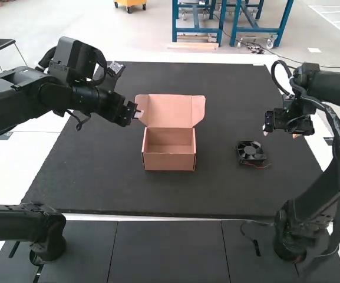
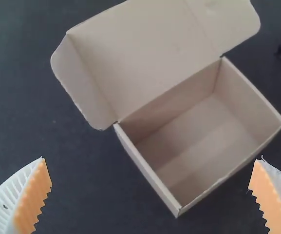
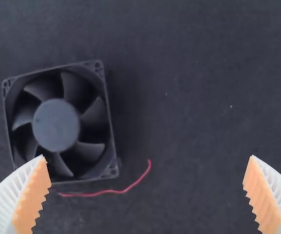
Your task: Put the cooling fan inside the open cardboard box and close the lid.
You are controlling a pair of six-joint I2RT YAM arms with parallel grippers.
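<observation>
An open cardboard box (image 1: 168,148) stands mid-mat with its lid (image 1: 171,111) raised at the back; its inside (image 2: 206,141) holds nothing. A square black cooling fan (image 1: 251,152) lies flat on the mat to the box's right, with a thin red wire (image 3: 116,187) trailing from it. My left gripper (image 1: 135,113) hovers at the lid's left edge, open, with orange-padded fingers (image 2: 30,197) spread wide above the box. My right gripper (image 1: 284,127) hangs above and right of the fan (image 3: 60,124), open, and its fingers (image 3: 28,192) hold nothing.
A black mat (image 1: 99,171) covers the table top, with white table (image 1: 5,177) showing at its left. Bare mat lies in front of the box and between the box and the fan.
</observation>
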